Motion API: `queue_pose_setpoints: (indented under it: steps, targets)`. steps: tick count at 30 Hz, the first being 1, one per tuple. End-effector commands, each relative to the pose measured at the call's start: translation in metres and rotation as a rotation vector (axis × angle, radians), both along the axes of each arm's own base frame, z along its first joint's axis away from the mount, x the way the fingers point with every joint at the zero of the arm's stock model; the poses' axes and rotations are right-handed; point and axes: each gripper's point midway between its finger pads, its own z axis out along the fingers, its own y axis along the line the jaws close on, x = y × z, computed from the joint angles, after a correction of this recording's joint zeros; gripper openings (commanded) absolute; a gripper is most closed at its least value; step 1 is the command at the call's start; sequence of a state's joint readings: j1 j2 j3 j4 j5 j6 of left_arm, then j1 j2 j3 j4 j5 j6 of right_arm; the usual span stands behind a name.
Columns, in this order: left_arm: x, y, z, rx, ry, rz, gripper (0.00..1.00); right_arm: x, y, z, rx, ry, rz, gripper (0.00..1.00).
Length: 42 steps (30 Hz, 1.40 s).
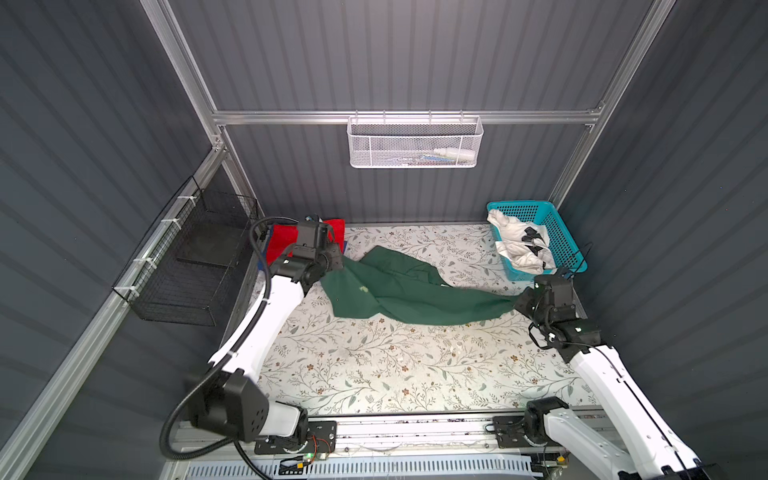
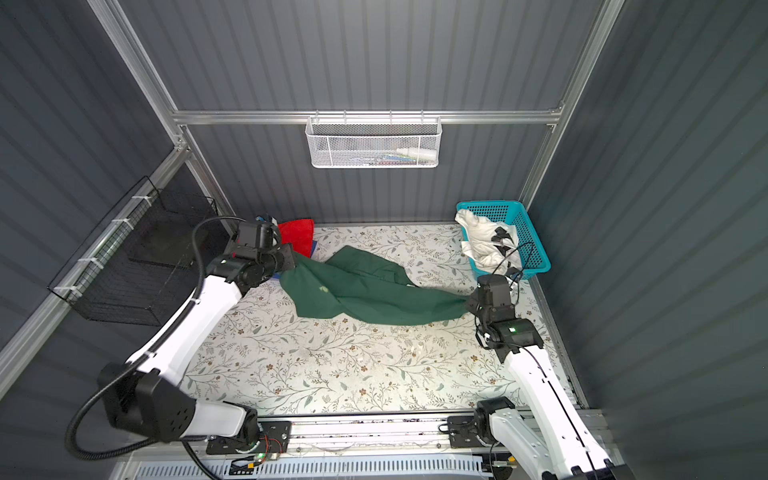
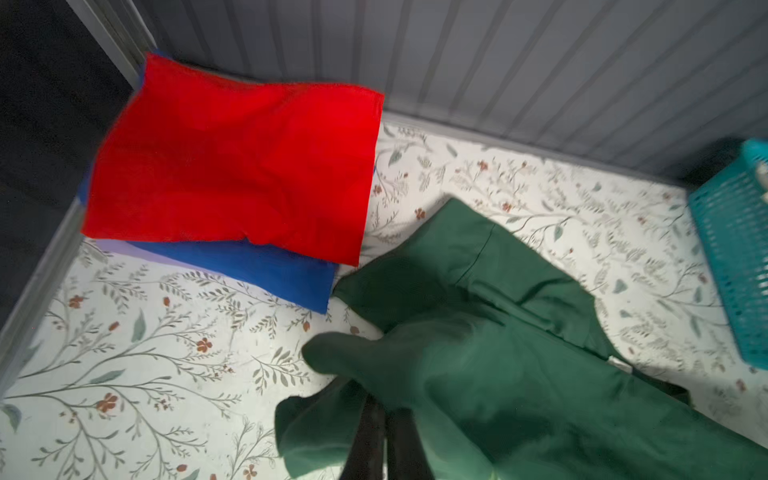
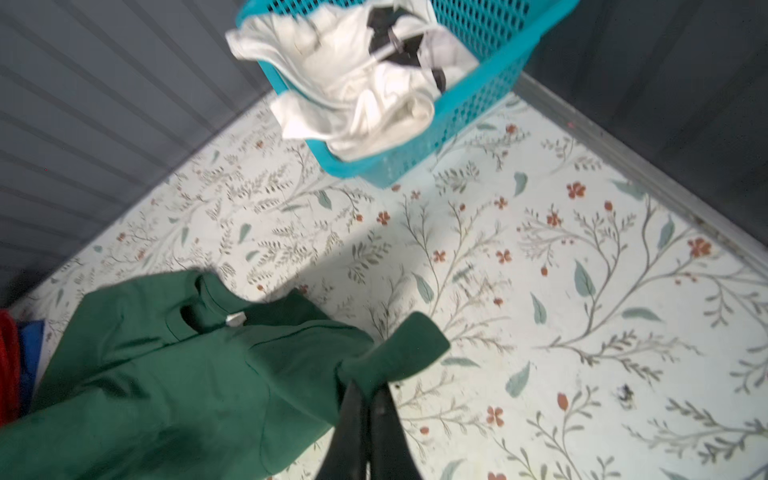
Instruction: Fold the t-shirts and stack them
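Now both tools are clamped on the green shirt, which lies twisted across the middle of the counter in both top views, most of it resting on the surface; the left tool pinches a bunched edge at the lower middle of its wrist view; the right tool pinches a narrow tab of cloth at the lower middle of its own. The red shirt sits folded on the blue shirt at the upper left of the counter; the white shirt spills over the basket at the upper right.

The risks, as I judge them: the right grip holds very little cloth, so a hard spread could pull it free; the twist may set into a crooked fold unless the shirt is drawn flat first; the left end hangs just beside the stack, so a sweep that way could drag the red shirt askew.
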State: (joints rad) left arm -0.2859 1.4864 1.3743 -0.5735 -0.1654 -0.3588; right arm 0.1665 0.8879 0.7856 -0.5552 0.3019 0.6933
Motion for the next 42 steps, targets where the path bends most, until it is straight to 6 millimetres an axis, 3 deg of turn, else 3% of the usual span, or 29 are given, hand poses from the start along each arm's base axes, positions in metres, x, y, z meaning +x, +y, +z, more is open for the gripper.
queue_pose_setpoints:
  steps: [1, 4, 7, 9, 10, 13, 19, 23, 27, 35, 42]
  targets:
    - [0.042, -0.020, 0.029, -0.060, -0.070, -0.054, 0.00, 0.007, 0.012, 0.004, 0.060, -0.007, 0.027, 0.00]
    - [0.089, -0.043, 0.033, -0.074, -0.087, -0.108, 0.00, 0.017, 0.018, 0.000, 0.063, 0.030, 0.052, 0.00]
    - [0.136, -0.043, 0.038, -0.009, -0.131, -0.080, 0.00, 0.025, 0.020, 0.002, 0.062, 0.027, 0.066, 0.00]
    - [0.156, -0.049, 0.026, 0.036, -0.090, -0.122, 0.68, 0.030, 0.022, 0.002, 0.061, 0.026, 0.078, 0.00]
    - [0.154, -0.051, 0.016, 0.040, -0.039, -0.138, 0.80, 0.032, 0.024, 0.002, 0.061, 0.029, 0.086, 0.00]
    - [0.135, -0.052, -0.010, 0.028, 0.029, -0.148, 0.99, 0.035, 0.029, -0.002, 0.069, 0.049, 0.111, 0.00]
    - [0.053, -0.021, -0.012, -0.040, -0.086, -0.042, 1.00, 0.038, 0.036, -0.013, 0.095, 0.081, 0.140, 0.00]
    - [0.000, -0.013, -0.044, -0.077, 0.004, -0.031, 0.99, 0.039, 0.042, -0.013, 0.122, 0.086, 0.175, 0.00]
    - [-0.034, -0.007, -0.084, -0.123, 0.065, 0.005, 0.90, 0.040, 0.051, -0.009, 0.148, 0.066, 0.224, 0.00]
    - [-0.047, -0.009, -0.141, -0.157, 0.188, 0.035, 0.71, 0.033, 0.070, -0.007, 0.217, 0.019, 0.324, 0.00]
    - [-0.039, -0.020, -0.159, -0.200, 0.208, 0.021, 0.64, 0.025, 0.069, -0.017, 0.234, 0.031, 0.309, 0.00]
